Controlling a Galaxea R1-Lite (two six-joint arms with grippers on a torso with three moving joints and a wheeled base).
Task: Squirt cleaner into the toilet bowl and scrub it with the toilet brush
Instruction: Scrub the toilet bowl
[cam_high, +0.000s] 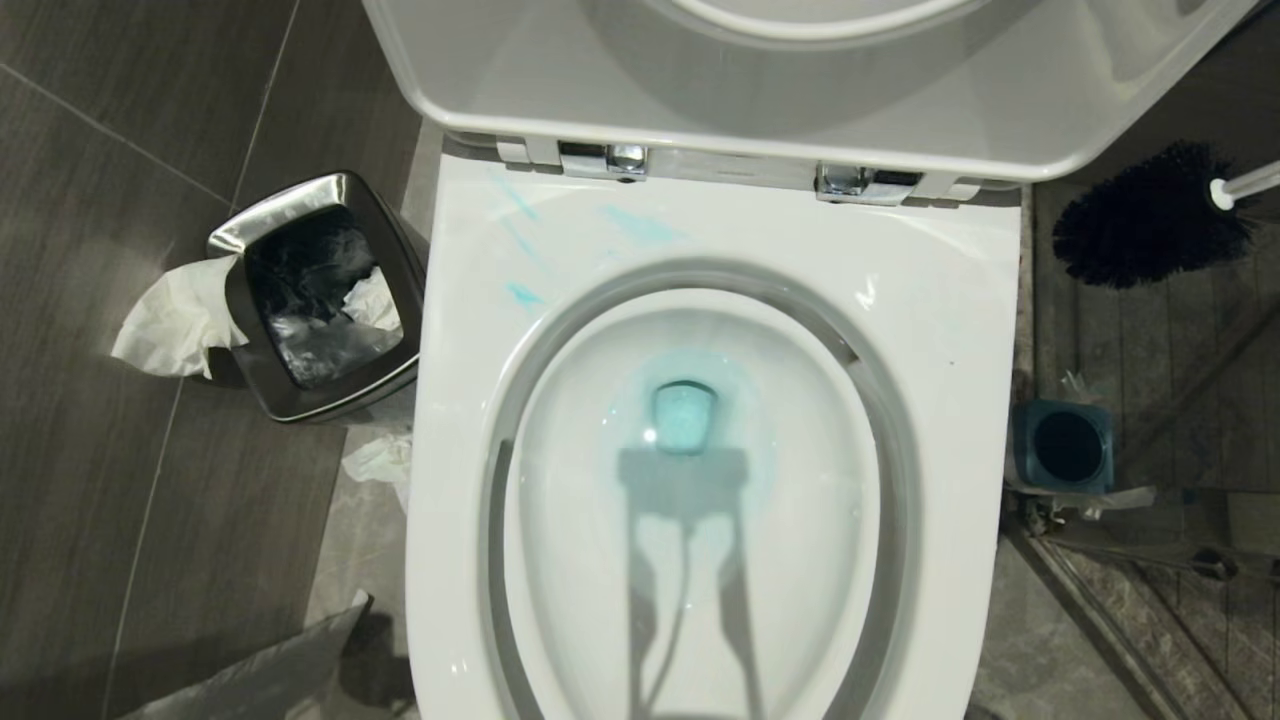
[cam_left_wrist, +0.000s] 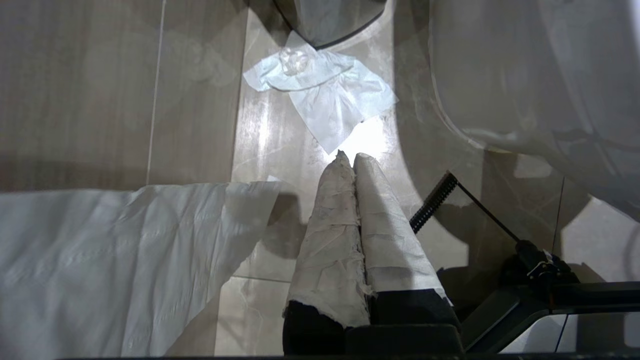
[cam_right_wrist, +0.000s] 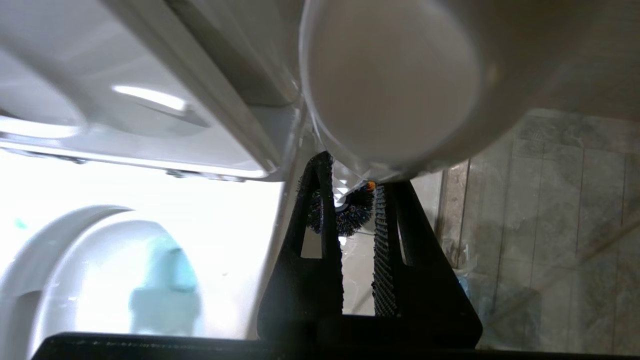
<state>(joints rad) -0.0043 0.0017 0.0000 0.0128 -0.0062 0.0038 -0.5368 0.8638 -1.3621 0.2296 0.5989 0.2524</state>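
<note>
The right gripper (cam_right_wrist: 357, 210), pinching the toilet brush (cam_high: 1150, 215) to the right of the toilet bowl (cam_high: 690, 520), should carry its bristles left over the rim and down into the blue cleaner (cam_high: 685, 415) without dripping.

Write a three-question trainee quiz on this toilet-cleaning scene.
1. True or false: the toilet brush is standing in its holder.
2. Where has the cleaner pooled? A) around the drain of the toilet bowl B) on the raised lid C) on the floor tiles
3. Which gripper is closed on the brush handle?

Key: 1 false, the brush is in the air beside the toilet and the holder is empty. 2 A. 3 the right gripper.
</note>
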